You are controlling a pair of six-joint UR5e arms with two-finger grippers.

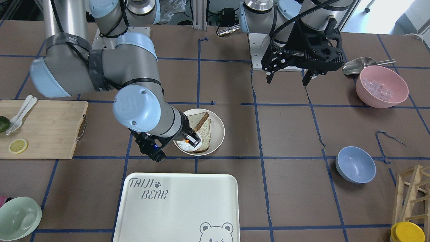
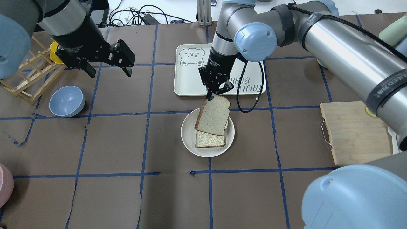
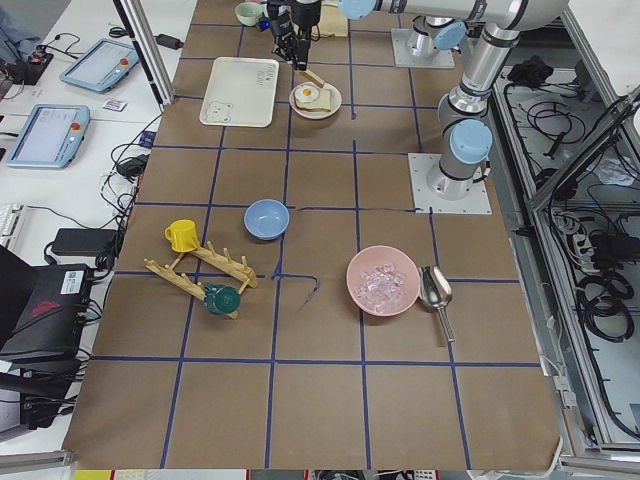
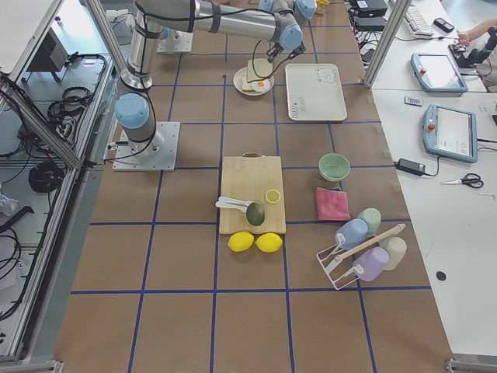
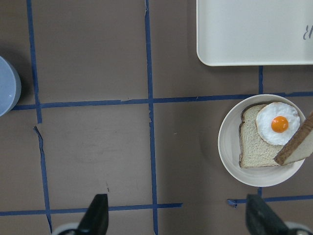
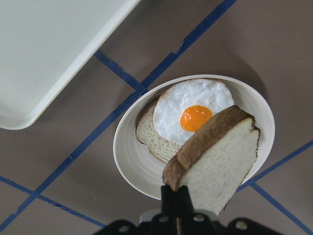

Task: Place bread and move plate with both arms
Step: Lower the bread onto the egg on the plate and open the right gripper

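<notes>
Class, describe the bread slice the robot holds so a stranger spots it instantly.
Find the bear-printed tray; the round plate sits beside it. The bread hangs tilted over that plate, pinched by the right gripper, unlike the slice lying flat under the egg.

Large table (image 2: pixel 111 197), brown matte covering. Blue tape grid (image 2: pixel 143 143), square fields, tape torn and lifting in places. White desk (image 4: pixel 466 256) along far side, carrying two grey-framed tablets (image 4: pixel 449 132), scissors (image 4: pixel 466 180), black power adapter (image 4: pixel 405 164). Aluminium frame posts (image 3: pixel 145 45) between table and desk. Black cable bundles (image 3: pixel 598 290) on grey ledge, near side. Black case (image 3: pixel 40 310) by desk end, far left. Pale floor (image 1: pixel 379 16), near left corner. Even diffuse light, soft short shadows.
</notes>
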